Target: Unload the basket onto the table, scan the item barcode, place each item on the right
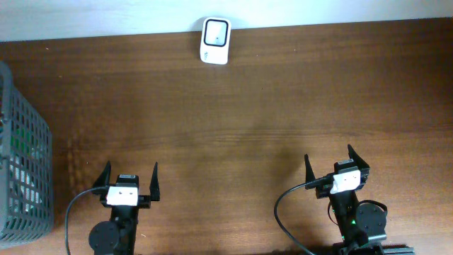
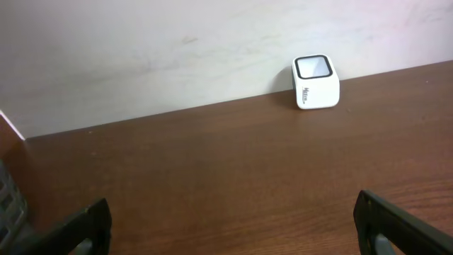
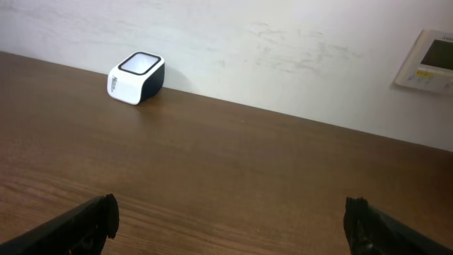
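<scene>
At the far left edge of the surface (image 1: 233, 120) stands a grey wire basket (image 1: 28, 177). There is a hint of green behind its mesh, but I cannot tell what it is. No item to scan lies out in the open, so I would guess it is in there.

Just right of the basket, at the near edge, the left pincer (image 1: 131, 170) hangs spread wide, with nothing between its fingers (image 2: 85, 228). This is clearly the arm nearer the basket.

Further right, well away at the back where the surface meets the wall (image 2: 177, 49), sits the white barcode scanner (image 1: 215, 41). Its dark window faces up and its long axis runs roughly front to back. It lies ahead of both arms and between them: ahead and to the right of the left pincer, ahead and to the left of the right one, at about the same distance from each.

The right pincer (image 1: 329, 157) is also fully spread and holds nothing. Its camera picks up a pale wall panel (image 3: 427, 60) off to the right.

I would judge the next move to be a reach leftward into the basket.
</scene>
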